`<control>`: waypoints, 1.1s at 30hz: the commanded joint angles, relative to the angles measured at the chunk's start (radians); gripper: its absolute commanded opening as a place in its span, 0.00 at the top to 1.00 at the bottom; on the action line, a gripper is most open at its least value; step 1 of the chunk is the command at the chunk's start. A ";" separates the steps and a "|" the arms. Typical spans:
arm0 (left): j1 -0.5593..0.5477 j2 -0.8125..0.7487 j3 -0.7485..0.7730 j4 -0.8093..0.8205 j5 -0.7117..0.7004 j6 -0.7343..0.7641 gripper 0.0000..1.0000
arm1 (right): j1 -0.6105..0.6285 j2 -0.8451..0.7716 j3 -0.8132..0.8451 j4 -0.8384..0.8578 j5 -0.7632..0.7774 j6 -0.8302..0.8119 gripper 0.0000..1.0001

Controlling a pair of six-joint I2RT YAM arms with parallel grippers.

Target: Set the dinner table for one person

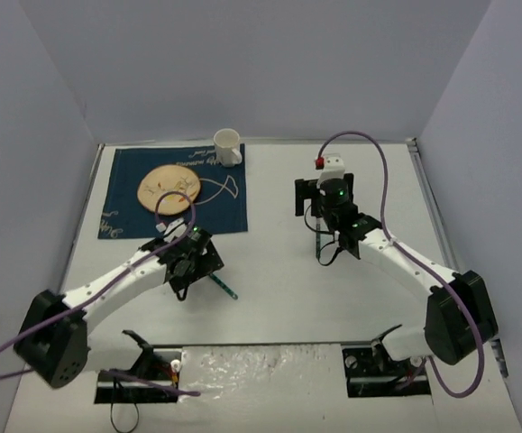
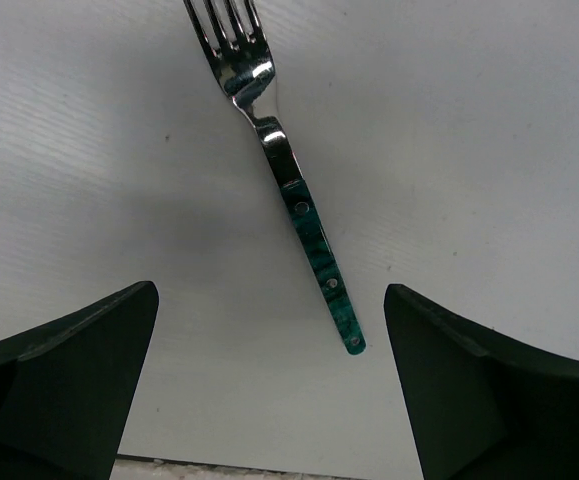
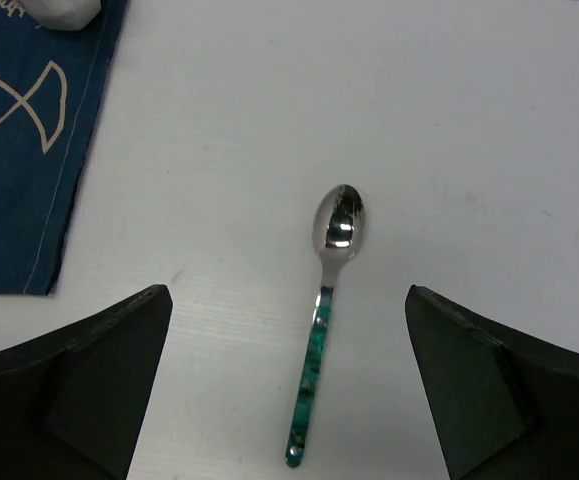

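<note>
The left pincer (image 1: 193, 263) hangs low over the white surface (image 1: 270, 180), just off the near right corner of the blue mat (image 1: 125, 198). Its arm reaches out low from the base and angles toward that mat. From above I cannot tell how wide its jaws stand. A slim fork (image 1: 224, 287) pokes out beneath it, slanting away from the mat. The right pincer (image 1: 319, 206) points down well to the right of the mat, with its arm bent at the elbow. A round wooden plate (image 1: 169, 188) sits on the mat, and a white cup (image 1: 228, 147) stands at the mat's far edge.

The left wrist view shows what the top view hides. The left pincer (image 2: 271, 320) is spread wide and grips nothing. The fork (image 2: 289, 190) lies flat on the bare surface (image 2: 469, 150) between the jaws. Its tines point away from the camera and its teal handle end lies nearer, with the long axis slightly slanted.

In the right wrist view the right pincer (image 3: 287, 305) is also wide open and empty. A spoon (image 3: 320, 325) lies flat on the surface (image 3: 419, 100) to the right of the mat (image 3: 19, 130), apart from it. The spoon's bowl lies farther from the camera and its teal handle end nearer. Its long axis runs roughly along the mat's right-hand edge. A sliver of the cup (image 3: 64, 10) shows on the mat.
</note>
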 commanded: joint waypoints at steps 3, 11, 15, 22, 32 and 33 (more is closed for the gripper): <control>-0.102 0.153 0.080 0.068 -0.095 -0.188 0.11 | -0.009 -0.234 -0.114 -0.030 0.036 0.064 0.00; -0.120 0.258 0.066 0.091 -0.110 -0.267 0.30 | -0.013 -0.385 -0.201 -0.086 0.031 0.071 0.00; -0.123 0.311 0.067 0.096 -0.111 -0.271 0.41 | -0.015 -0.425 -0.226 -0.089 0.015 0.058 0.00; -0.126 0.331 0.025 0.102 -0.117 -0.280 0.76 | -0.017 -0.452 -0.236 -0.091 0.004 0.039 0.00; -0.115 0.189 0.069 -0.093 -0.279 -0.158 1.00 | -0.018 -0.453 -0.228 -0.074 -0.054 0.046 0.00; -0.103 0.151 0.092 -0.131 -0.311 -0.112 1.00 | -0.018 -0.455 -0.226 -0.071 -0.064 0.050 0.00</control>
